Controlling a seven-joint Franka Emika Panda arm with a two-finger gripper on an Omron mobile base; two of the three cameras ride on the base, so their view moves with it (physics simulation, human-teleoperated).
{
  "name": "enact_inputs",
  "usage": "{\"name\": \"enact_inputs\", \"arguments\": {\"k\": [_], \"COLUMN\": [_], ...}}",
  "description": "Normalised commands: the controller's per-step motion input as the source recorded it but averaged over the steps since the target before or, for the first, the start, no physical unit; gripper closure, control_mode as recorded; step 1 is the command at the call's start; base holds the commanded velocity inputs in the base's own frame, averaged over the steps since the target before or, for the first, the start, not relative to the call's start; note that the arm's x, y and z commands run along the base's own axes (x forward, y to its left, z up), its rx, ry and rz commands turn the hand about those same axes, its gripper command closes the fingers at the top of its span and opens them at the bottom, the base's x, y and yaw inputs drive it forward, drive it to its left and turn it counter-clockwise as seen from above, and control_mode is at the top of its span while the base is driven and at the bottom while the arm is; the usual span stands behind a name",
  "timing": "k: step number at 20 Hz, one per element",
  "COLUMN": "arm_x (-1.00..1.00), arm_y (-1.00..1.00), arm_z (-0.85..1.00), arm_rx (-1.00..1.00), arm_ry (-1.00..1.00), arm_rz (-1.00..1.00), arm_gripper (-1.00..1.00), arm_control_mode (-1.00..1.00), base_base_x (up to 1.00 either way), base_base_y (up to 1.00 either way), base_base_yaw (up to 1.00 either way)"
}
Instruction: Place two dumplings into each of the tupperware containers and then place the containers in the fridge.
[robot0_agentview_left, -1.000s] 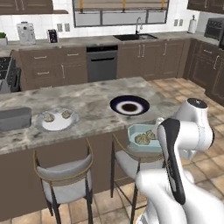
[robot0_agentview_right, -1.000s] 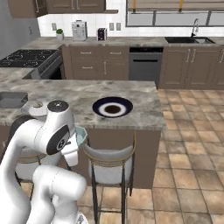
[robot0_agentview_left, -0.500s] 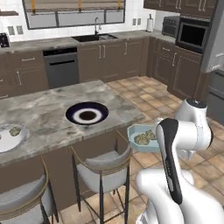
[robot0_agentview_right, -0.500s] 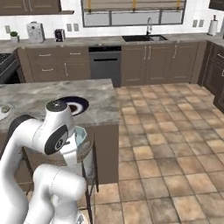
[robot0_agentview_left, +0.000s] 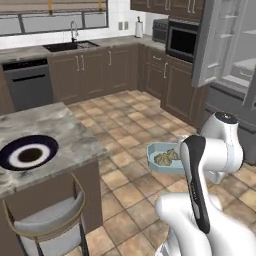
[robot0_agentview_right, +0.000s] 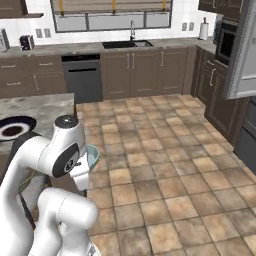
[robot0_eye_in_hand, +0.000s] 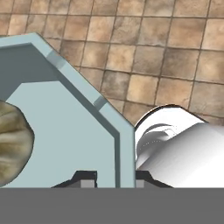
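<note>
Clearly mid-carry: holds the shallow light blue octagonal tupperware tub (robot0_agentview_left: 169, 157) out over the tan tiled floor (robot0_agentview_left: 125, 125), well away from the marble-topped island counter (robot0_agentview_left: 45, 135). Grips it by one wall, seen from the hand view as the two-finger gripper (robot0_eye_in_hand: 114, 178) pinching the rim with one dark fingertip (robot0_eye_in_hand: 86, 178) inside the tub and the other outside, jaws narrow on the thin plastic. Keeps the tub roughly level, judging by the left base view, presumably so the tan crinkled dumplings (robot0_agentview_left: 167, 156) lying on its floor do not slide out (two lumps seem to sit there side by side, though hard to separate at this size); catches one of them large at the left edge of the hand view (robot0_eye_in_hand: 13, 146). Faces toward the tall grey metallic fridge (robot0_agentview_left: 227, 55) at the right, one door standing open with pale shelves behind it, so probably the delivery leg for this tub. Leaves behind on the counter the round dark-rimmed plate (robot0_agentview_left: 27, 152), with a grey-seated stool (robot0_agentview_left: 47, 225) tucked just below. Cannot tell from here where the dark grey tub is.
</note>
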Motion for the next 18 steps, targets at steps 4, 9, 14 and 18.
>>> {"name": "enact_inputs", "arguments": {"k": [4, 9, 14, 18], "arm_x": [0.00, 0.00, 0.00, 0.00], "arm_y": [0.00, 0.00, 0.00, 0.00], "arm_z": [0.00, 0.00, 0.00, 0.00], "arm_rx": [0.00, 0.00, 0.00, 0.00], "arm_ry": [0.00, 0.00, 0.00, 0.00], "arm_rz": [0.00, 0.00, 0.00, 0.00], "arm_gripper": [1.00, 1.00, 1.00, 1.00], "arm_control_mode": [1.00, 1.00, 1.00, 1.00], "base_base_x": [0.78, 0.97, 1.00, 0.90], "base_base_y": [-0.79, -0.43, -0.29, -0.24], "base_base_yaw": [-0.24, -0.20, -0.16, -0.22]}}
